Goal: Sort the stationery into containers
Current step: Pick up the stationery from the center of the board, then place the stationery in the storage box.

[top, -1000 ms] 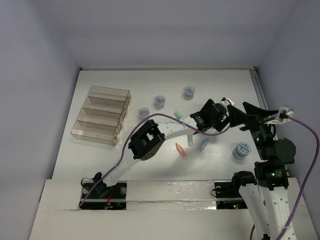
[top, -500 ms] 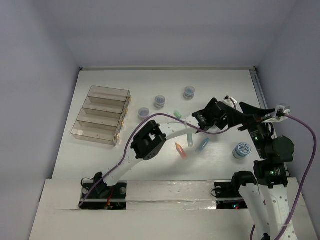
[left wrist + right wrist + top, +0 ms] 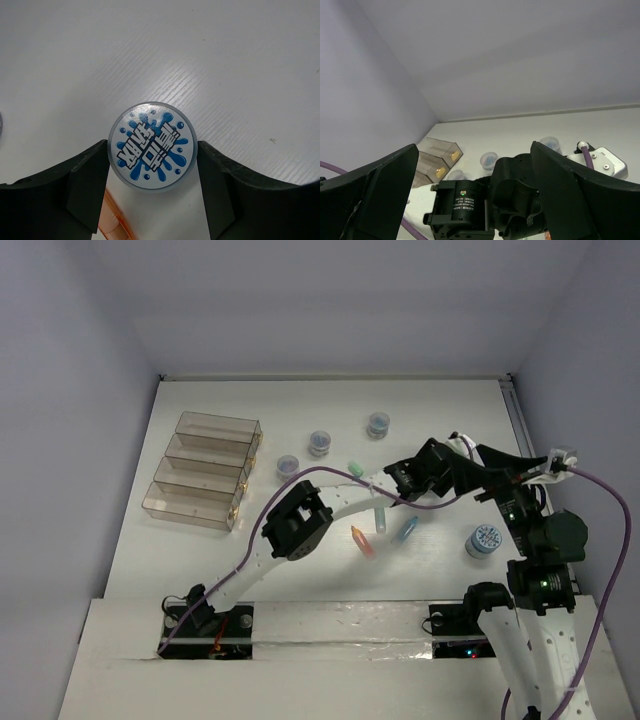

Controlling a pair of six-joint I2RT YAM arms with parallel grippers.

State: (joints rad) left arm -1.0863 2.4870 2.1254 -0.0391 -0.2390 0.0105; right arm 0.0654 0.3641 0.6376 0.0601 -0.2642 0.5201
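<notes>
A round grey jar [image 3: 152, 147] with a blue splash-pattern lid stands on the white table between the fingers of my left gripper [image 3: 152, 165], which touch it on both sides. From above, the left arm [image 3: 425, 472] reaches far right and the jar is hidden under the two arms. My right gripper [image 3: 474, 150] hangs open and empty above the left wrist. The containers [image 3: 205, 470], stepped brown-tinted clear trays, stand at the left. Loose stationery lies about: jars [image 3: 320, 441] [image 3: 378, 424] [image 3: 288, 465] [image 3: 485, 540], an orange pen [image 3: 362, 542], a blue pen [image 3: 408, 530] and a green pen [image 3: 353, 467].
An orange pen [image 3: 112, 222] lies just beside the left finger. The right arm [image 3: 540, 540] rises at the right edge, crossing over the left gripper. Purple cables loop over both arms. The table's back wall is near the far jars.
The left jaws have narrowed from wide open onto the jar. The left wrist crept slightly right. The right arm barely shifted.
</notes>
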